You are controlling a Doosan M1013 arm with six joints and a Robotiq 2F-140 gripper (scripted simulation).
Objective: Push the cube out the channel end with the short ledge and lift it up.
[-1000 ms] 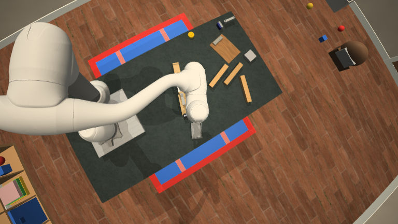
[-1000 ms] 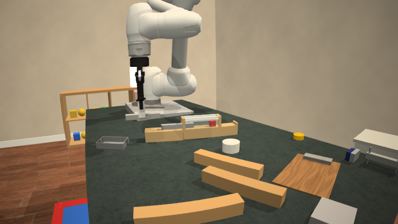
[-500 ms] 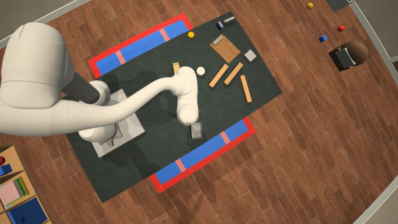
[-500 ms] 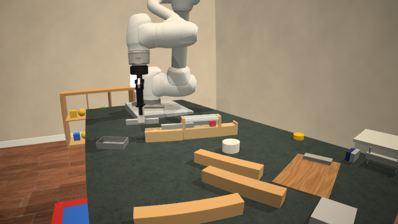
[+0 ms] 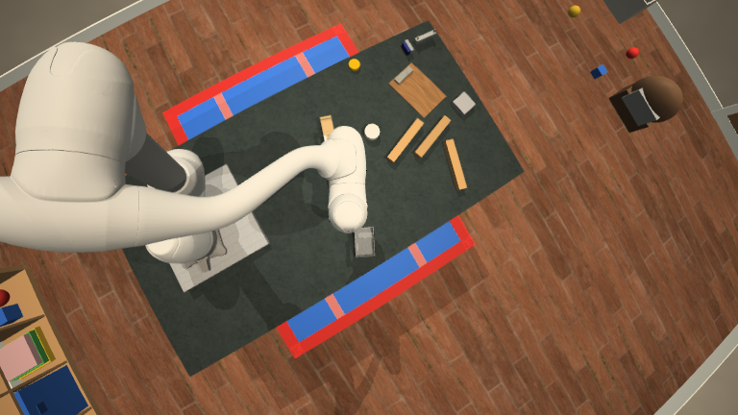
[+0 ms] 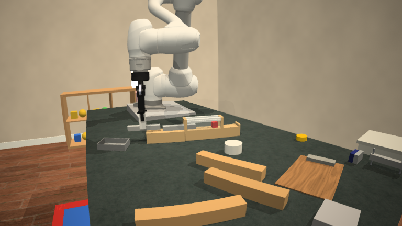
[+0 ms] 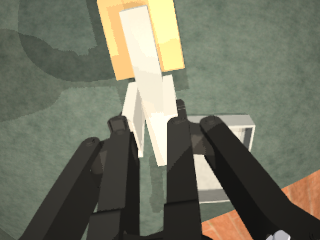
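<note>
My gripper [image 6: 142, 119] [image 7: 153, 93] points straight down and is shut on the sides of a pale straight push stick [image 6: 151, 126] [image 7: 150, 90]. The stick lies level just above the table, and its far end reaches into the near end of the wooden channel [image 6: 192, 134] [image 7: 163, 34] [image 5: 326, 125]. A small red cube [image 6: 214, 124] sits inside the channel under a clear cover, towards the end with the raised lip [image 6: 237, 124]. My fingers stay outside the channel. In the overhead view my arm hides most of the channel and the stick.
A grey tray [image 5: 363, 242] [image 6: 113, 144] lies beside my gripper. A white cylinder [image 5: 372, 131] [image 6: 233, 147], three wooden bars [image 5: 405, 139] [image 6: 230, 161], a wooden board [image 5: 417, 89] [image 6: 309, 177], a yellow puck [image 5: 354, 63] [image 6: 301, 137] and a grey block [image 5: 463, 103] lie beyond the channel.
</note>
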